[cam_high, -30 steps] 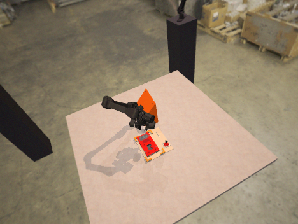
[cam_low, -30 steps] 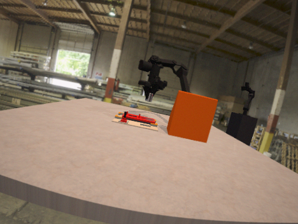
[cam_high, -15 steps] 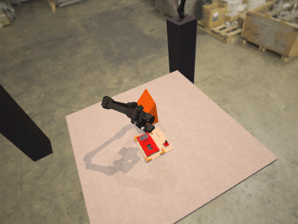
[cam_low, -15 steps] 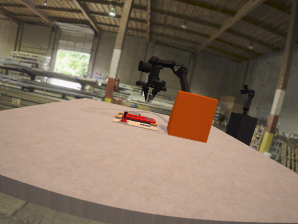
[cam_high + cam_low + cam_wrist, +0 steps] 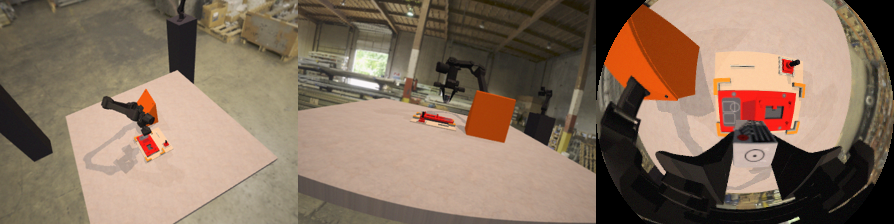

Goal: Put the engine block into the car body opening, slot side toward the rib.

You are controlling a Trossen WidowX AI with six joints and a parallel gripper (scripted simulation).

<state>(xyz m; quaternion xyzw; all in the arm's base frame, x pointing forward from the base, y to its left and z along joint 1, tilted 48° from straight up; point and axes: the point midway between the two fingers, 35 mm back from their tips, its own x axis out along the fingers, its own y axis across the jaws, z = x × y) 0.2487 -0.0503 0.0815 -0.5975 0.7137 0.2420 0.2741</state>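
My gripper (image 5: 446, 98) (image 5: 750, 135) is shut on the engine block, a grey block with a ringed circle on one end, dark slots on another face and a small red spot. It hangs above the car body, clear of it. The red car body (image 5: 154, 149) (image 5: 439, 119) (image 5: 756, 97) lies flat on a cream base plate (image 5: 159, 133) (image 5: 727, 60), between orange corner brackets. Its square, dark-edged opening (image 5: 149, 147) (image 5: 774, 112) shows uncovered, right of the block in the wrist view. The rib cannot be made out clearly. The block itself is not discernible in the top view.
A tall orange box (image 5: 147, 106) (image 5: 490, 118) (image 5: 671, 55) stands close beside the plate and the arm. A small red part (image 5: 166, 144) (image 5: 787, 66) with a black lever stands up at the plate's corner. A grey outlined panel (image 5: 731, 111) is on the body's other end.
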